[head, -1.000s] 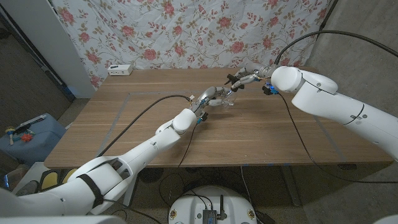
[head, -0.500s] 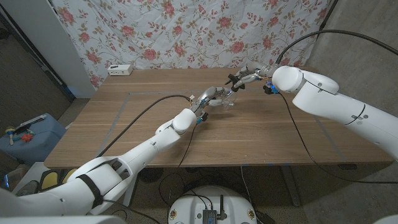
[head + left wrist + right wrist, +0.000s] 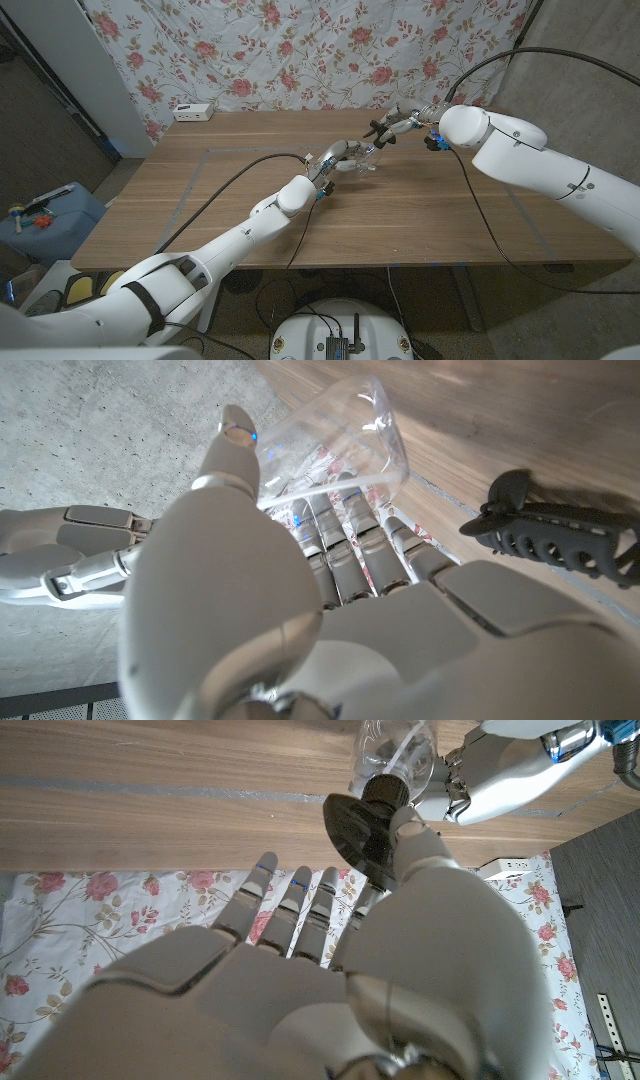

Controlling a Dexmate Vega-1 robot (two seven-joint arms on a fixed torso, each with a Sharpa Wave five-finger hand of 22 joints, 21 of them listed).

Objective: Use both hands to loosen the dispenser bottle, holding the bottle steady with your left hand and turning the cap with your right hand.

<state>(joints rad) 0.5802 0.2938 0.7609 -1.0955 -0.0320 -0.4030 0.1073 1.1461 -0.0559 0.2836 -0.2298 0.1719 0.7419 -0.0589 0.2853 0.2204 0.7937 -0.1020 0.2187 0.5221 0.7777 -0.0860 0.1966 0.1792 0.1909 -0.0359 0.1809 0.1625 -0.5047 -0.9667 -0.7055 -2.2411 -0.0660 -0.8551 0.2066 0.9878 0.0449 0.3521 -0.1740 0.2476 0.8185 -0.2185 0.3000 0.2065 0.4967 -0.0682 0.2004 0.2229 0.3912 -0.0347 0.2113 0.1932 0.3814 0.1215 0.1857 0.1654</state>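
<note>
While the left hand [image 3: 338,156] wraps around the clear plastic dispenser bottle [image 3: 365,156] above the brown wooden table [image 3: 240,215], the bottle lies on its side. The right hand [image 3: 398,127] pinches its black round cap [image 3: 362,828].

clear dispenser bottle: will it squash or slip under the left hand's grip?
The clear plastic dispenser bottle looks thin-walled and nearly empty, so probably light and squashable. Its glossy surface may slip in the left hand while the right hand twists the black cap.
</note>
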